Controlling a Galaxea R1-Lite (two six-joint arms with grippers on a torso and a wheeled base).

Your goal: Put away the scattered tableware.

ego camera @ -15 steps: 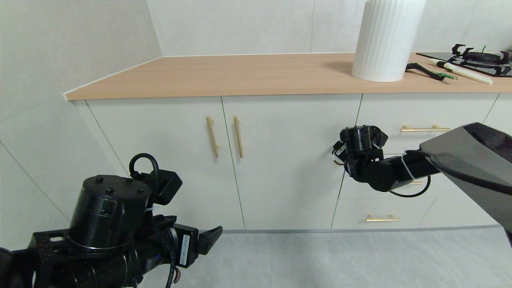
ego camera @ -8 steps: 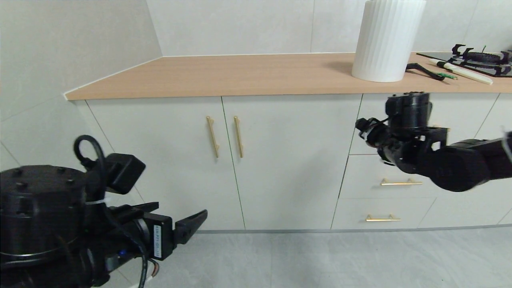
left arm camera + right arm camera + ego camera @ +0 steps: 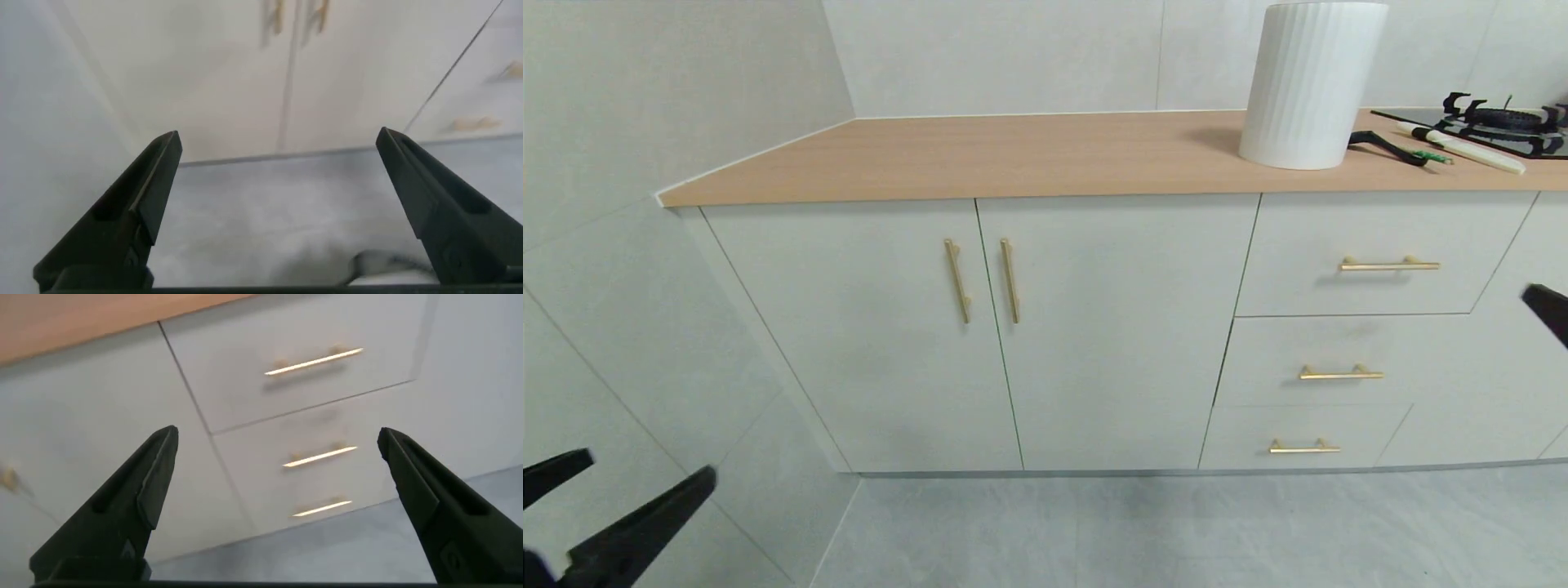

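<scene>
Left gripper [image 3: 278, 139] is hanging low before the counter [image 3: 1013, 155], released, empty | right gripper [image 3: 276, 434] is facing 3 drawers [image 3: 327, 429] under the counter, released | white jar [image 3: 1311, 82], black utensil [image 3: 1388, 147] and pale utensil [image 3: 1470, 151] are sitting on the counter.

Utensils [image 3: 1462, 148] lie right of the canister [image 3: 1311, 82] on the counter [image 3: 972, 155].

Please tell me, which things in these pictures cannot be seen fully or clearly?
- Utensils on the counter, head view: too small to tell their kind; the black one starts behind the white container.
- White container: its wall hides the inside.
- Hob grate: cut off by the right edge.
- Cabinet doors and drawers: shut, so the insides are hidden.
</scene>
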